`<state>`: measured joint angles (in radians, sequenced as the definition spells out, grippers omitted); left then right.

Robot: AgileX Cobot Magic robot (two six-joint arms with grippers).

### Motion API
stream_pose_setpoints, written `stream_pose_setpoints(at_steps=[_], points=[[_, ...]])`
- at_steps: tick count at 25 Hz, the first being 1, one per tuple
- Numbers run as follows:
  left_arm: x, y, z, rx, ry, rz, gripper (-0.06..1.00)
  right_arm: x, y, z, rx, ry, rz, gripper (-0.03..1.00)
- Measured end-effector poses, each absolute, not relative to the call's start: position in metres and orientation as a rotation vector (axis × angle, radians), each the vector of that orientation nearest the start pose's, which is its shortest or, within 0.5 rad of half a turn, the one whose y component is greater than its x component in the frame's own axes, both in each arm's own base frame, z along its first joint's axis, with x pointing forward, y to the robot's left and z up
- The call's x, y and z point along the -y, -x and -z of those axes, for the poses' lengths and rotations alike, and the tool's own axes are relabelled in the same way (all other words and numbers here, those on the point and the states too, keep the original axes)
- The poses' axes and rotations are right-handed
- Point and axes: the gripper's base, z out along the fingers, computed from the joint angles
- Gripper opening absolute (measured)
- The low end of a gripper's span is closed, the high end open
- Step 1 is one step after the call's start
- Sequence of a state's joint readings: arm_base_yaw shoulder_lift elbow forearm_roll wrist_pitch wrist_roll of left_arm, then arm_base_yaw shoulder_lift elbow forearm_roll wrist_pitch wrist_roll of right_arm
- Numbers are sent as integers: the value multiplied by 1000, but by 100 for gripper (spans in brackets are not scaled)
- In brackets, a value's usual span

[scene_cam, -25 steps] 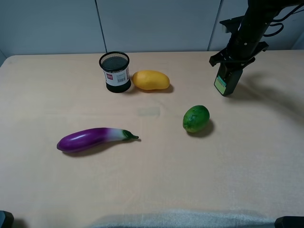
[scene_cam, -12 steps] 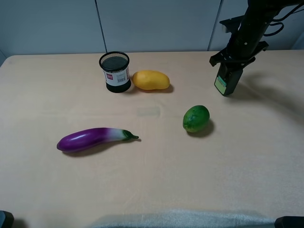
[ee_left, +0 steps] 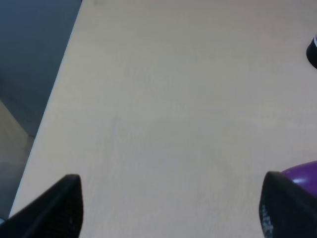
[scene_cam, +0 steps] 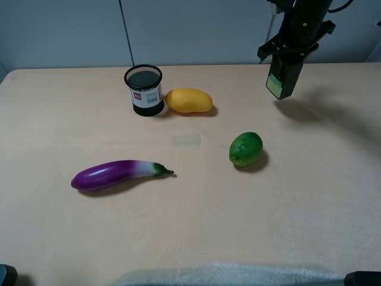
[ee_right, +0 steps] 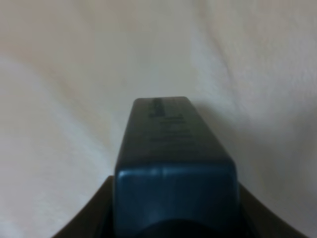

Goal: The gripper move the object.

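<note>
Dark-green bottle (scene_cam: 284, 77) apparently within right tool (scene_cam: 290, 53)

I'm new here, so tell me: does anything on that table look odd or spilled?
Only the dark bottle: it hangs above the far right of the table, gripped by the jaws of the right arm. Nothing looks spilled or damaged.

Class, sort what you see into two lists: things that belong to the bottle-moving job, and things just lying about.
In the job: right claw; dark bottle in its grip.
Lying about: mesh cup; yellow mango; green fruit; eggplant.
</note>
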<state>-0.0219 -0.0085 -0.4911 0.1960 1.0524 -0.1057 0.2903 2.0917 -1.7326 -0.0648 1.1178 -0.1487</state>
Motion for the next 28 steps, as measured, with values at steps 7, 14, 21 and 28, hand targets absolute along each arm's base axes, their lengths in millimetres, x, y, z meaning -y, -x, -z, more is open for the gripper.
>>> stream_pose_setpoints(at_steps=[7,14,21,28], points=[[-16,5,-277,-2022,93,-154,79,-165,-414,-254,-2787,781,50,30],[-16,5,-277,-2022,93,-154,79,-213,-386,-274,-2705,919,18,30],[-16,5,-277,-2022,93,-154,79,-272,-346,-276,-2633,1102,-23,30],[-16,5,-277,-2022,93,-154,79,-309,-314,-276,-2582,1222,-55,30]])
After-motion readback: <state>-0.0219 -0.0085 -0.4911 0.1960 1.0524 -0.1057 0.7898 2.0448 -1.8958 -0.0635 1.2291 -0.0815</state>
